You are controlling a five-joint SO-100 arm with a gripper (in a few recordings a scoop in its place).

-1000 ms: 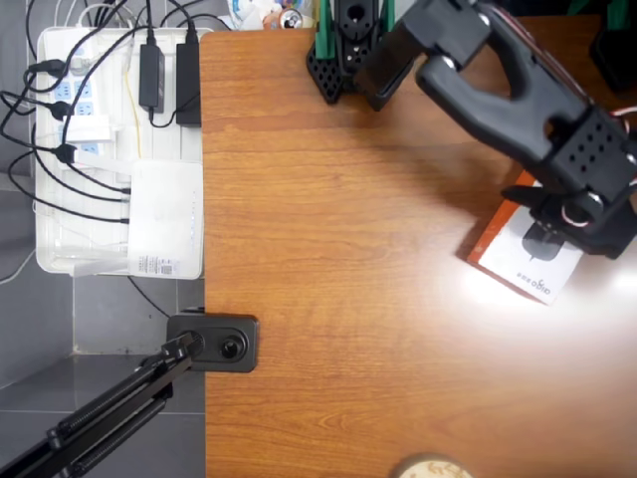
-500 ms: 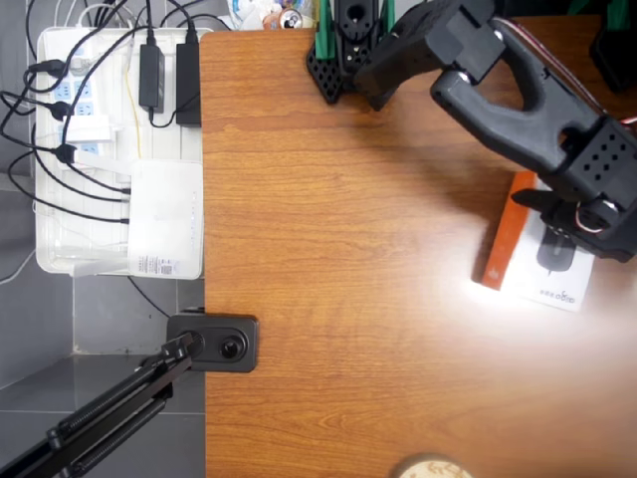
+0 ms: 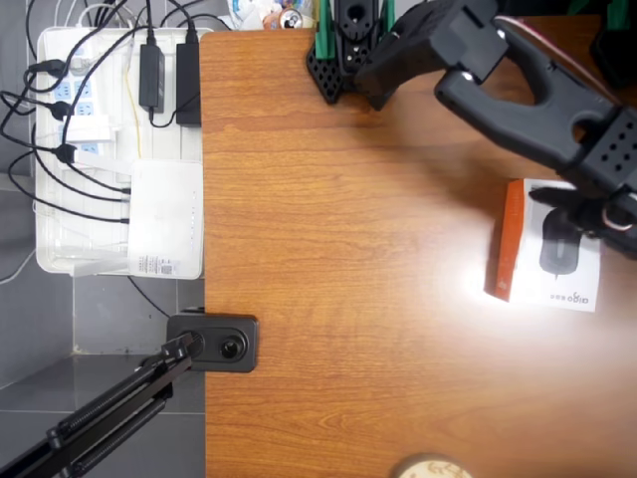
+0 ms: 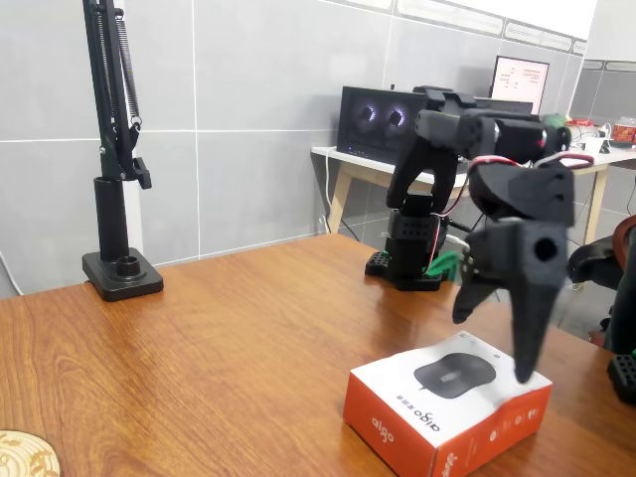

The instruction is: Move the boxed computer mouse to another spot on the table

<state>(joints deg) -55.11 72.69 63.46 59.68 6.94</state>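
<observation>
**Box position and free surface**

Near the right edge of the table (image 3: 338, 229), in the overhead view, the boxed computer mouse (image 3: 552, 261) lies flat, face up, its orange-red side toward the table's middle. The gripper (image 4: 494, 346) stands over the box with its fingers spread wide; one fingertip (image 4: 524, 370) meets the far rim of the box top, the other hangs clear above it. Nothing is clamped. From the box to the left edge the wood is bare. A black camera mount (image 3: 213, 342) clamps the left edge. A round cork coaster (image 3: 430, 467) sits at the near edge. The arm base (image 3: 343, 45) occupies the far edge.
</observation>
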